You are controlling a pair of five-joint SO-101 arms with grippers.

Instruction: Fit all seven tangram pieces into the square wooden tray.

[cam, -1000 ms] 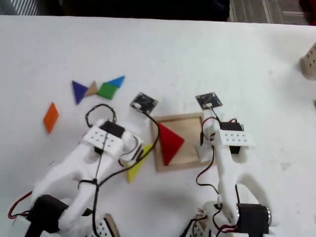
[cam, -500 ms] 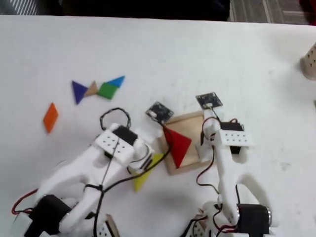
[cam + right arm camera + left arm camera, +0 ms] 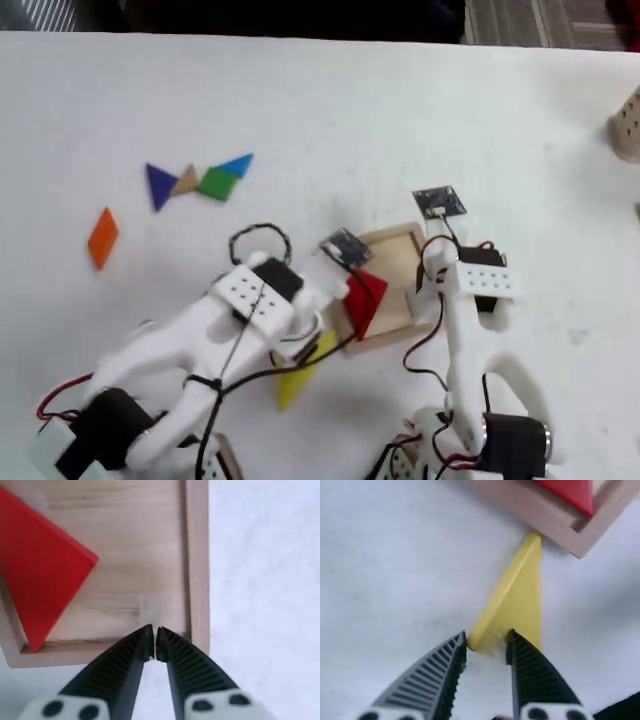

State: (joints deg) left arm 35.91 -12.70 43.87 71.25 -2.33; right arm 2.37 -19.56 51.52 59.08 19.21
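Left wrist view is cutting off the red triangle [image 3: 570,490] inside the tray [image 3: 545,515]. Left claw [image 3: 486,645] is pinching the yellow triangle [image 3: 517,600], its far tip right at the tray's outer wall. Right claw [image 3: 153,642], pressed together, is hanging over the tray's near rim.

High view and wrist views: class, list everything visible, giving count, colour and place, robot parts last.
tray: one, pale wood, between the arms
red triangle: one, red, inside the tray
yellow triangle: one, yellow, on the table, tip against the tray's outer edge
purple triangle, tan triangle, green square, blue triangle: one each, clustered on the table away from the tray
orange parallelogram: one, orange, alone beside that cluster
holed block: one, tan, far right
table: one, white
left gripper: one, dark, shut on the yellow triangle's corner
right gripper: one, dark, shut, at the tray's rim
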